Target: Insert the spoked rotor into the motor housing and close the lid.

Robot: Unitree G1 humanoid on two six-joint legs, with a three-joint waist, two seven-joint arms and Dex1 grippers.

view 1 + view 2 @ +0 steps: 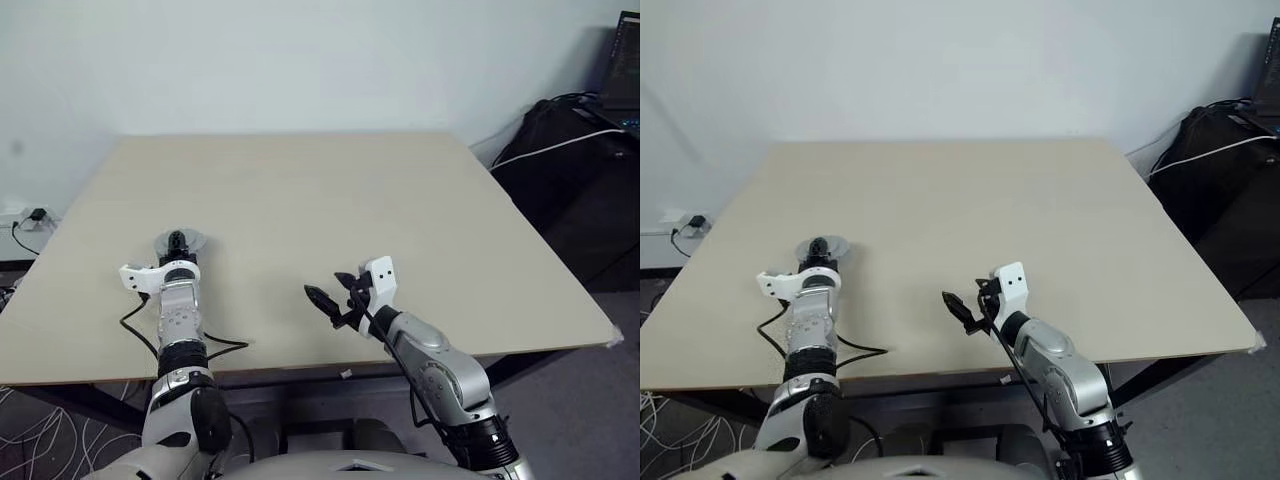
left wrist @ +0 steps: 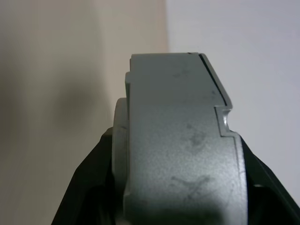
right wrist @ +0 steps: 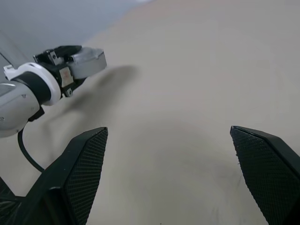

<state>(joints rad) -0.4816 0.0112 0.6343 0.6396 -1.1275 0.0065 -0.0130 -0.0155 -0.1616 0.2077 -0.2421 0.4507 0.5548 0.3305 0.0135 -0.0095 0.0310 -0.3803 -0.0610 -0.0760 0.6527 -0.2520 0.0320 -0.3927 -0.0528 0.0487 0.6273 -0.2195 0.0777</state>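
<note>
The left tool (image 1: 177, 241) is clamped on a round silver-grey metal part with a smooth face, which I take for the lid (image 2: 180, 140). It sits at the near left of the surface (image 1: 330, 190). Whether it is the lid alone or the lid seated on the motor housing, I cannot tell. The right tool (image 3: 167, 132) hangs over the near middle of the surface with its jaws spread wide and nothing between them, well apart from the left one.

The part looks like solid machined metal: stiff, heavy for its size, and not fragile, though a drop would likely mar it and the surface. Its bare metal is probably slippery against the black fingers (image 2: 86, 192). The safest hold seems to be across its thickness, one finger over the top face and one beneath, as it is gripped now. That leaves the rim free, but puts a finger under the part.

The head views place the part on the surface and show its round outline, but little of its thickness. The left wrist view shows it edge-on, with a stepped profile and a small notch, filling the gap between the fingers. The right wrist view shows it from the side, thick and drum-like. Its shadow falls beside it, so it appears to be held just above the surface.
</note>
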